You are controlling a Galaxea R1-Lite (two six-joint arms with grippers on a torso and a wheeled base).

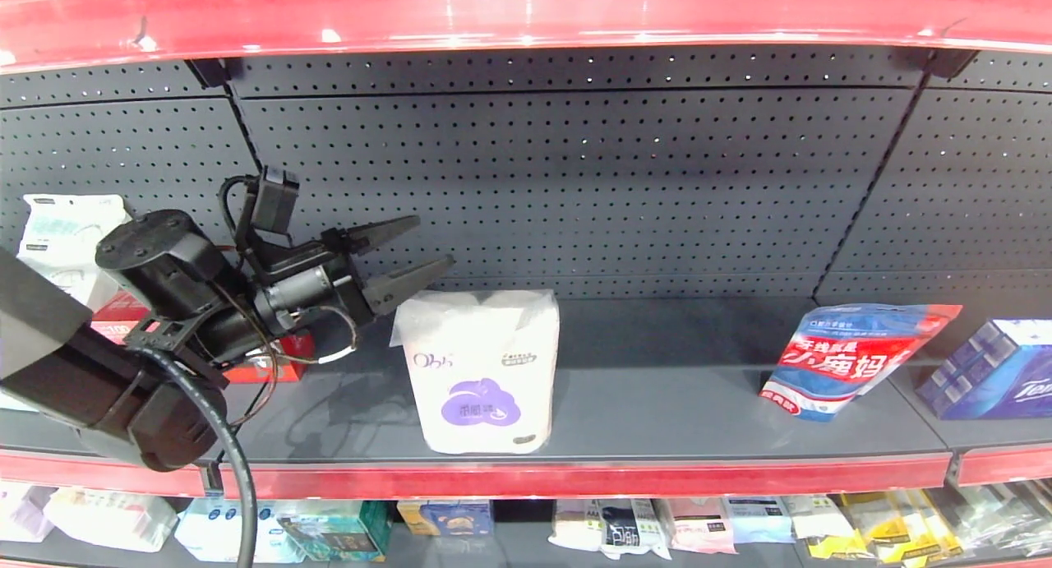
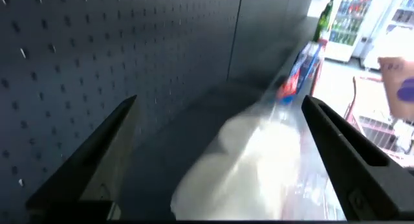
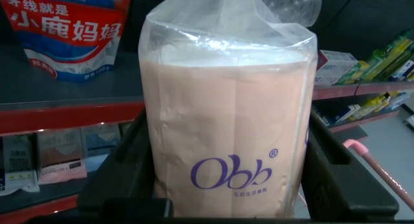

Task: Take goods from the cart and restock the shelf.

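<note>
Two packs of toilet roll show: the shelf pack (image 1: 481, 371) stands upright on the grey shelf (image 1: 657, 404), close to its red front strip (image 1: 575, 477), and the held pack (image 3: 229, 88) sits upright in the right gripper (image 3: 229, 153), whose black fingers (image 3: 132, 149) press against both of its sides in front of the shelving. The left gripper (image 1: 433, 240) hangs just above and to the left of the shelf pack with its jaws spread wide and nothing between them; its lower fingertip lies at the pack's upper left corner, and whether it touches the wrapping cannot be told. Behind the left arm stand a white pack (image 1: 62, 231) and a red box (image 1: 271, 371), crowding that end of the shelf. Well apart to the right of the shelf pack, a red and blue pouch (image 1: 851, 354) leans back toward the pegboard (image 1: 575, 182), and a blue tissue box (image 1: 998, 371) stands beyond it on the next section. Small packets (image 1: 625, 527) line the shelf below. Part of the cart (image 2: 378, 130) shows past the shelf's end in the left wrist view.
</note>
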